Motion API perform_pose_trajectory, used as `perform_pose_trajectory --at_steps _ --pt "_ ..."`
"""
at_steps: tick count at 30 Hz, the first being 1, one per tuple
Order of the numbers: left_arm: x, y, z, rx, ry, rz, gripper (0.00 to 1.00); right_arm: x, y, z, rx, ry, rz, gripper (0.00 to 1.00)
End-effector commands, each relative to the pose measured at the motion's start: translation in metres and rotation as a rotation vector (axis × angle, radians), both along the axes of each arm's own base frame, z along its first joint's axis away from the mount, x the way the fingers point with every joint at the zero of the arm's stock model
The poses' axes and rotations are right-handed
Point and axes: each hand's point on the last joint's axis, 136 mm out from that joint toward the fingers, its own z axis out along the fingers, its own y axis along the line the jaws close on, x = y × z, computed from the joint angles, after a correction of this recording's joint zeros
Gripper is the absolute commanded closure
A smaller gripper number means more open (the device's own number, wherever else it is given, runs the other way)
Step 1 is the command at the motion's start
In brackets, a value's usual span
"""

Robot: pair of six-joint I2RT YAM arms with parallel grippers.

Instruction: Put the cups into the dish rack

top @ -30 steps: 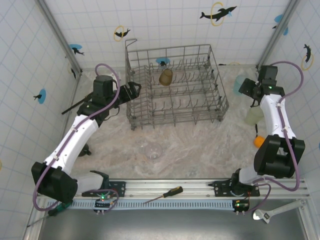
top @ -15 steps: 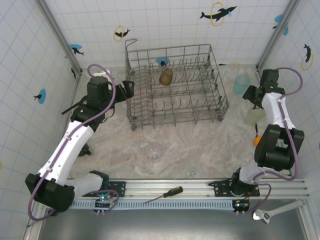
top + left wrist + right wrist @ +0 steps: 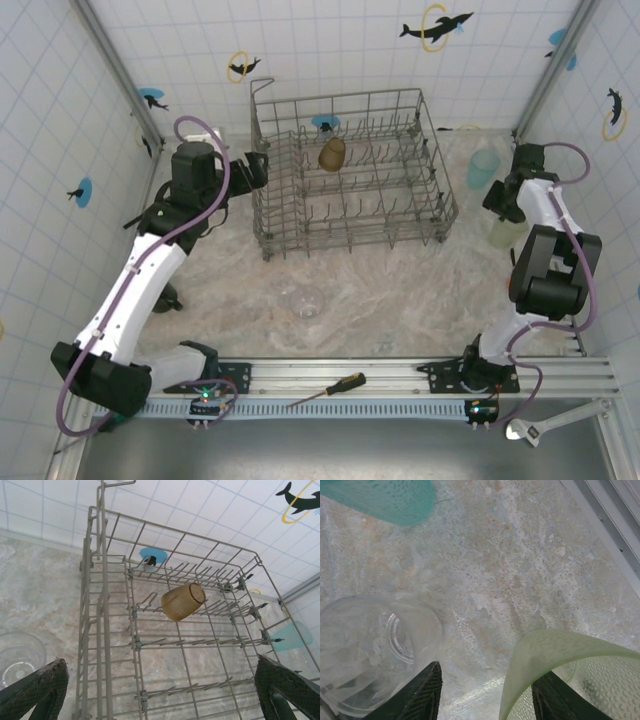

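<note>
The dish rack (image 3: 352, 232) stands at the back middle of the table, and an amber cup (image 3: 332, 153) lies tilted on its tines (image 3: 182, 601). My left gripper (image 3: 254, 171) hovers wide open at the rack's left side (image 3: 160, 692), holding nothing. A clear cup (image 3: 303, 300) stands in front of the rack (image 3: 17, 661). On the right, my right gripper (image 3: 499, 196) is low over a pale green cup (image 3: 507, 233). Its jaws (image 3: 488, 671) straddle the green cup's wall (image 3: 555, 655), one finger inside, the other still apart from it. Another clear cup (image 3: 367, 652) and a light blue cup (image 3: 483, 167) stand close by.
Tiled walls close in the table at the back and both sides. A metal post (image 3: 548, 68) rises in the far right corner. A screwdriver (image 3: 328, 388) lies on the front rail and a wrench (image 3: 535, 428) at the near right.
My right gripper came down toward the pale green cup and its jaws narrowed around the cup's wall. My left arm drew up and back beside the rack, jaws staying wide.
</note>
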Motion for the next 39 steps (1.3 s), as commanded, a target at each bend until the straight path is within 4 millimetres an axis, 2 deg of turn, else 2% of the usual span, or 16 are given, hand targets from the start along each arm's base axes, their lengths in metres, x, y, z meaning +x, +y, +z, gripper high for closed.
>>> perform_pose_trajectory --at_steps 1,4,10,15,19,23,31,34,39 --pt "0.002 -0.008 0.01 -0.016 -0.013 -0.038 0.02 0.007 -0.002 0.004 -0.017 0.004 0.007 0.54" --pt "0.004 -0.011 0.011 -0.026 -0.014 -0.045 0.02 0.008 -0.003 0.001 -0.019 0.012 0.006 0.61" --pt "0.005 -0.013 0.011 -0.039 -0.013 -0.053 0.02 0.008 -0.004 -0.005 -0.018 0.025 0.007 0.82" --pt "0.006 -0.015 0.013 -0.045 -0.013 -0.056 0.02 0.008 -0.006 0.002 -0.032 0.021 0.004 0.98" --pt "0.009 -0.018 0.015 -0.054 -0.012 -0.066 0.02 0.013 -0.01 0.026 -0.058 -0.014 0.002 1.0" --pt "0.012 -0.023 0.016 -0.067 -0.008 -0.079 0.02 0.02 -0.013 0.059 -0.085 -0.076 0.0 1.0" --pt "0.019 -0.033 0.019 -0.093 -0.007 -0.117 0.02 0.03 -0.004 0.112 -0.122 -0.201 0.03 1.0" --pt "0.021 -0.035 0.019 -0.096 -0.008 -0.121 0.02 0.035 0.007 0.13 -0.141 -0.241 0.059 1.0" --pt "0.022 -0.039 0.015 -0.117 0.003 -0.135 0.02 0.046 0.046 0.163 -0.187 -0.323 0.143 1.0"
